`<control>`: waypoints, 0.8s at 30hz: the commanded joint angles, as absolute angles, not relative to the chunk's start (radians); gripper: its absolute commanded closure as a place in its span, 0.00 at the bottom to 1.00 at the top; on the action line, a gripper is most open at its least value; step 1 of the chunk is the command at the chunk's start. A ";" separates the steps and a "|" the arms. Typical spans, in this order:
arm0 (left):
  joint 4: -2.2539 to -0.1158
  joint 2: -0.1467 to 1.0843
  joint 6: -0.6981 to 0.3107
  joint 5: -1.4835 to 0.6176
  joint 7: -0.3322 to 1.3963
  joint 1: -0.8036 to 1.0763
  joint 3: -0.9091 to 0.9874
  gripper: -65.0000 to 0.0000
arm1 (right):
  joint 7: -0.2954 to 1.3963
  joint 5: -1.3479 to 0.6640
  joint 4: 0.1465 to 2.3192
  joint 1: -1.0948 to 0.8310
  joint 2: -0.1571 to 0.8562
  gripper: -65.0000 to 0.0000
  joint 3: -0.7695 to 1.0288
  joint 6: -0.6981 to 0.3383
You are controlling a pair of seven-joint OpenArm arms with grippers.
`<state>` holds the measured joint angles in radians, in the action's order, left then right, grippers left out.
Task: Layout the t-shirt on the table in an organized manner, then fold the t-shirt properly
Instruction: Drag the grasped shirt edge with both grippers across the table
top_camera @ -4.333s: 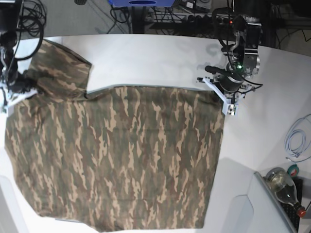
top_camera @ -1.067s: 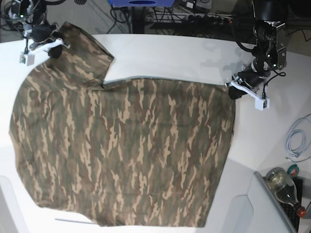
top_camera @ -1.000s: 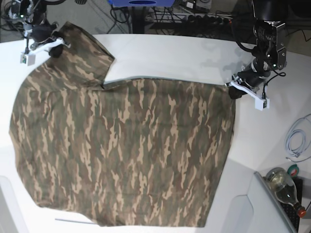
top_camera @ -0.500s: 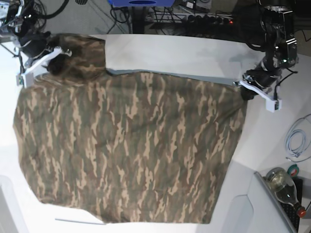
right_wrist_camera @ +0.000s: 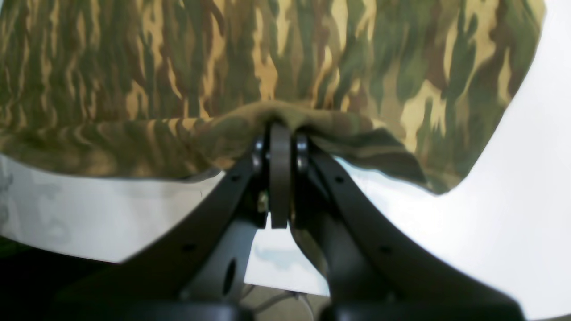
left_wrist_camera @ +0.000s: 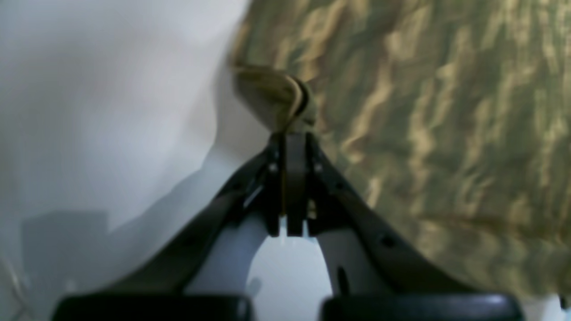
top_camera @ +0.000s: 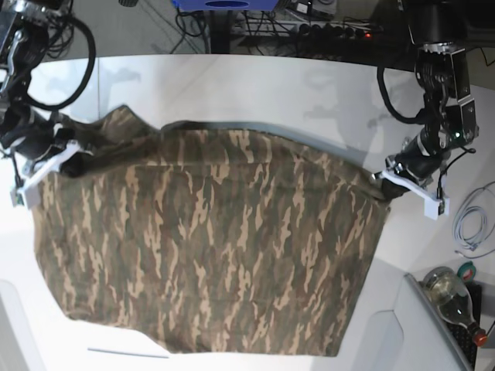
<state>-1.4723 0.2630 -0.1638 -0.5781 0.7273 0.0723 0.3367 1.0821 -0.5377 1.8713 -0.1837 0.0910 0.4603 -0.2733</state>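
Two grippers are showing on my screens, and both are clenching cloth; the left gripper [top_camera: 389, 185] is pinching a bunched corner of the t-shirt [top_camera: 209, 239] at the base view's right, and the right gripper [top_camera: 66, 158] is pinching the shirt's edge at that view's left; in the left wrist view the left gripper [left_wrist_camera: 289, 133] is biting a small curled fold of fabric with its jaws pressed together, and in the right wrist view the right gripper [right_wrist_camera: 279, 127] is gripping a raised ridge of the hem the same way. I am reading no brand, label or writing anywhere; the shirt is showing only green, brown and tan camouflage [right_wrist_camera: 285, 58].

The surface [top_camera: 271, 93] is lying white and smooth under the shirt, with a curved far edge; beyond it I am seeing black cables and a power strip [top_camera: 325, 29] on the floor, and a blue object [top_camera: 224, 5] at the top edge; a coiled pale cable [top_camera: 472, 224] is resting on the surface at the right, and a bottle [top_camera: 452, 297] is lying near the lower right corner.

The shirt is spreading across the middle of the surface, its upper edge stretching taut between the two grippers, so its long axis is running left to right in the base view; the rest is draping toward the near edge; a sleeve [top_camera: 116, 127] is poking up near the right gripper.
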 commanded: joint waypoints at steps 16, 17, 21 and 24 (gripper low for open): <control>-1.250 0.262 -0.165 -0.582 0.768 -0.176 0.199 1.00 | 0.967 -0.545 1.535 0.107 0.257 1.00 0.354 -0.197; -1.227 0.262 -0.165 -0.582 0.768 -0.196 0.196 1.00 | 0.954 -0.545 1.494 0.127 0.269 1.00 0.335 -0.197; -1.139 0.257 -0.165 -0.581 0.766 -0.266 0.194 1.00 | 0.877 -0.545 1.362 0.183 0.300 1.00 0.275 -0.197; -1.067 0.255 -0.165 -0.581 0.765 -0.318 0.182 1.00 | 0.822 -0.545 1.264 0.239 0.325 1.00 0.208 -0.197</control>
